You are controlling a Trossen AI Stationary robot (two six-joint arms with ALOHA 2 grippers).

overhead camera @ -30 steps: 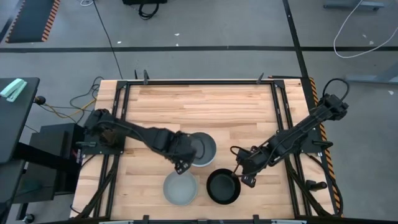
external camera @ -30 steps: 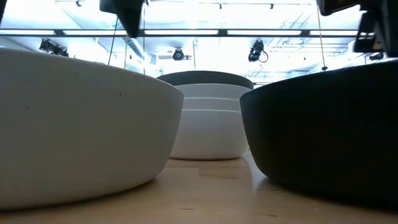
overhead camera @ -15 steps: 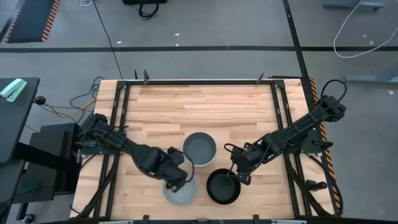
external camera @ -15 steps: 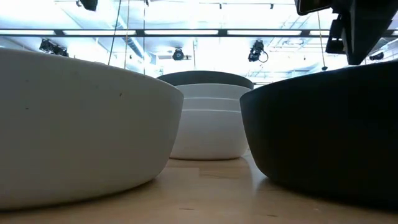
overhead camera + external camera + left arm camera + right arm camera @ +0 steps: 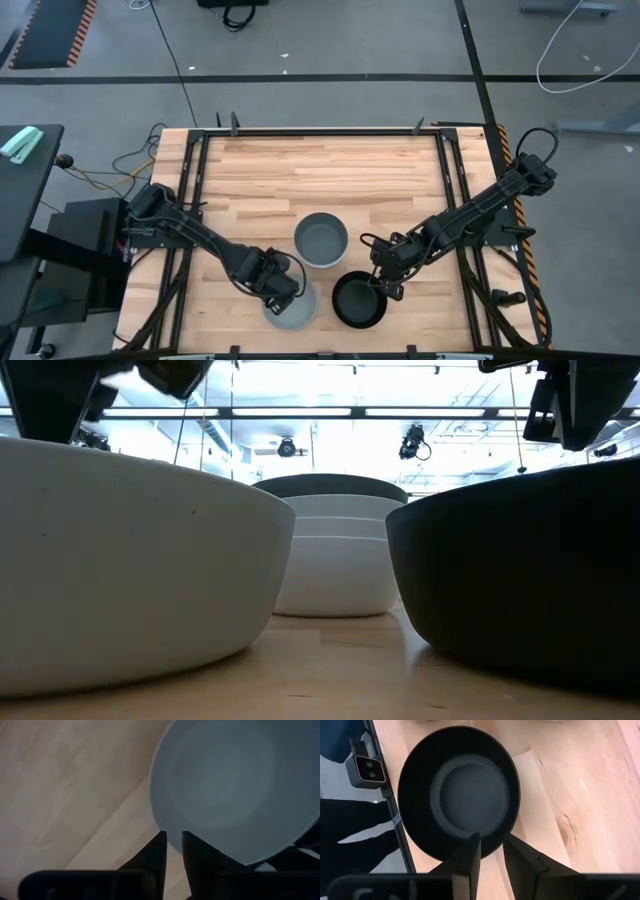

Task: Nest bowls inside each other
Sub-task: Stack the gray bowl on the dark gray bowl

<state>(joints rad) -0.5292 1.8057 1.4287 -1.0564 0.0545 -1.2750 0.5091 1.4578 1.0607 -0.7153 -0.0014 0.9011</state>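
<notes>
- Left pincer (image 5: 283,290) sits over the rim of the pale bowl (image 5: 290,304) at the near bench edge. Its wrist view shows the fingers (image 5: 158,854) parted a little with the rim lined up in the gap, not clamped on it.
- Right pincer (image 5: 386,283) is at the black bowl (image 5: 358,300), also near the front edge. Fingers (image 5: 470,855) stand apart, hovering above the rim, nothing held yet.
- Stack (image 5: 321,240) with a dark grey bowl on top stands mid-bench, just behind both loose bowls. The low view shows white bowls under it.
- Risk: thin rim grip. If either pincer closes off-centre, the bowl likely tips or skids instead of lifting.
- Risk: both bowls sit close to the front edge of the bench (image 5: 330,170), so a shove toward it could send one off.
- Risk: both arms are at neighbouring bowls, so a clash is likely if they go together. One at a time is safer.
- Room: the far half of the bench is bare wood, with plenty of space to swing over. The gap between the two loose bowls is tight.
</notes>
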